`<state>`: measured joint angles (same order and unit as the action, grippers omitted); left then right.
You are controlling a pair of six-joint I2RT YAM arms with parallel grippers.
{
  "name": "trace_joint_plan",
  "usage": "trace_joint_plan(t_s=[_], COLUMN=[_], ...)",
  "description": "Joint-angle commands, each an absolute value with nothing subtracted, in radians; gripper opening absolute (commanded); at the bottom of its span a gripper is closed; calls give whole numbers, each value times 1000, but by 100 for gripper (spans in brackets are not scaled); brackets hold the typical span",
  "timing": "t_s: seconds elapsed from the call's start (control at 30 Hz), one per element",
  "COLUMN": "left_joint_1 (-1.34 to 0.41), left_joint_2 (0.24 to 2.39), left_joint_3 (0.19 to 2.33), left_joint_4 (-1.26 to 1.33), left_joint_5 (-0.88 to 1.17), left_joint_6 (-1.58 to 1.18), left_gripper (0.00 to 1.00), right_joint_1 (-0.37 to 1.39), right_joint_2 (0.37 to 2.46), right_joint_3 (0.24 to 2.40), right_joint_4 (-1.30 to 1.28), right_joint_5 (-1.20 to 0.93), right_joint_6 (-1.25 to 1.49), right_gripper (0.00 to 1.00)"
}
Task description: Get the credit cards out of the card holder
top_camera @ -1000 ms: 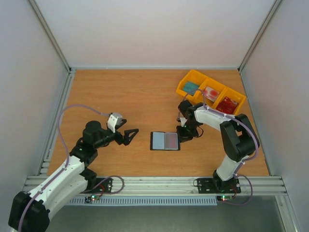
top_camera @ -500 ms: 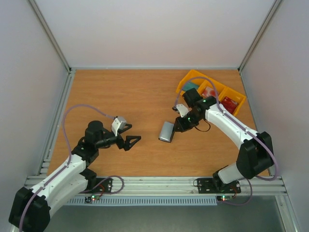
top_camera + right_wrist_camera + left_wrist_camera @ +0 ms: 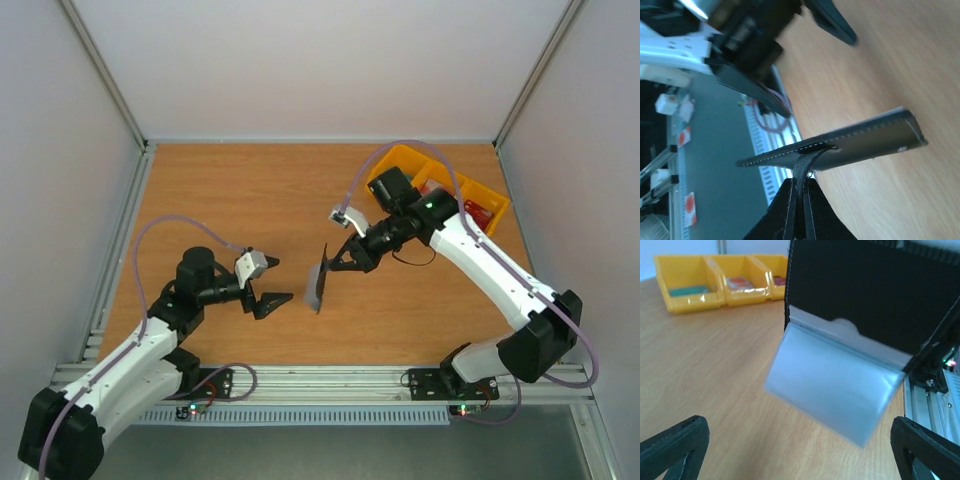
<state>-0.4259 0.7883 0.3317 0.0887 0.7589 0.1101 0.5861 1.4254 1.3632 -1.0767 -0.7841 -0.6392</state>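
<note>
The card holder [image 3: 318, 283], a grey-blue wallet with dark edges, hangs upright above the table near its middle. My right gripper [image 3: 343, 263] is shut on its small black closure tab. The right wrist view shows the wallet edge-on [image 3: 850, 142], with the tab pinched between the closed fingers [image 3: 802, 187]. My left gripper [image 3: 283, 282] stands open just left of the wallet, not touching it. In the left wrist view the wallet [image 3: 832, 382] fills the middle, blurred, black above and pale blue below, between the spread fingertips [image 3: 677, 442]. The credit cards are hidden.
A yellow three-compartment tray [image 3: 392, 160] stands at the back right and holds teal and red items; it also shows as the tray [image 3: 692, 304] in the left wrist view. White walls enclose the table. A metal rail runs along the near edge [image 3: 320, 378].
The wallet lay open and flat on the table. The right gripper has lifted it by the tab and carried it left, so it hangs upright. The left gripper shifted slightly right, still open.
</note>
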Motion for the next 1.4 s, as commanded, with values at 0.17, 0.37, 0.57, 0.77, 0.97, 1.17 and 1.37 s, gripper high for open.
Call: trace_joint_plan(t_s=[0.17, 0.37, 0.57, 0.77, 0.97, 1.17, 1.37], left_joint_1=[-423, -419, -427, -442, -524, -589, -614], left_joint_2=[746, 727, 745, 794, 818, 858, 884], left_joint_3=[422, 557, 515, 511, 517, 480, 481], left_joint_4=[28, -239, -134, 69, -103, 16, 54], left_joint_5=[830, 1000, 1177, 1198, 1260, 1264, 1275], left_joint_6=[437, 460, 346, 240, 437, 463, 437], left_gripper=[99, 99, 99, 99, 99, 79, 66], right_joint_1=[695, 816, 907, 997, 1014, 1014, 1014], right_joint_2=[1436, 1508, 1553, 1609, 1609, 1597, 1561], right_joint_3=[1583, 1708, 1820, 1917, 1948, 1958, 1938], right_joint_4=[-1274, -1446, -1493, -1556, -1542, -1542, -1503], right_joint_5=[-969, -795, -741, -776, -739, -698, -629], right_joint_6=[-846, -946, -1028, -1098, -1128, -1137, -1141], right_gripper=[1, 1, 1, 2, 2, 2, 2])
